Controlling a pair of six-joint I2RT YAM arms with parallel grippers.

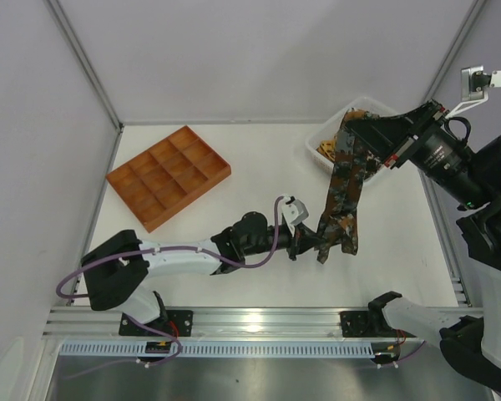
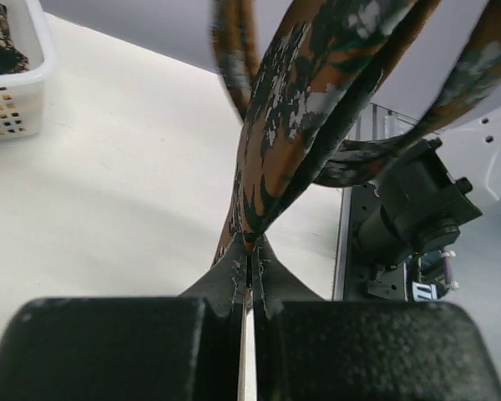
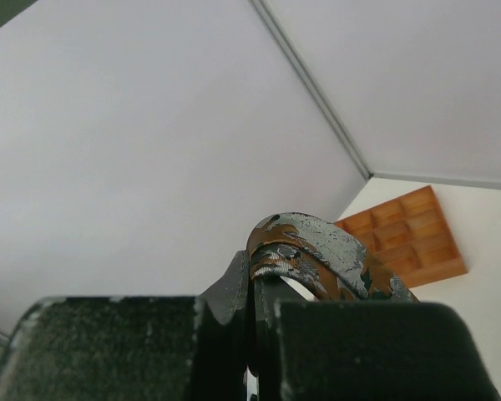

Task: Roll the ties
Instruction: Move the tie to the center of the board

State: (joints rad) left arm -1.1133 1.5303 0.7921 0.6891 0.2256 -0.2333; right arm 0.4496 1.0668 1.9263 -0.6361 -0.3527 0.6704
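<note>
Room for moving is widest on the bare middle of the table (image 1: 259,159), between the orange tray (image 1: 169,175) at the back left and the white basket (image 1: 316,149) at the back right. Walls (image 1: 234,58) close the left, back and right sides, and a metal rail (image 1: 267,317) runs along the near edge.

One tie (image 1: 344,192) hangs folded in the air between the two arms, in front of the basket. The right gripper (image 1: 355,129), high beside the basket, has its fingers pressed together on the tie's upper bend. Its wrist view shows the fabric looping over the closed tips, with the tray beyond. The left gripper (image 1: 302,242), low near the table's middle front, pinches the tie's lower part, its fingers nearly touching with cloth between them.

Only the overhead view shows the tie's whole span. Only the left wrist view shows several strands rising from the pinch, and a corner of the basket.
</note>
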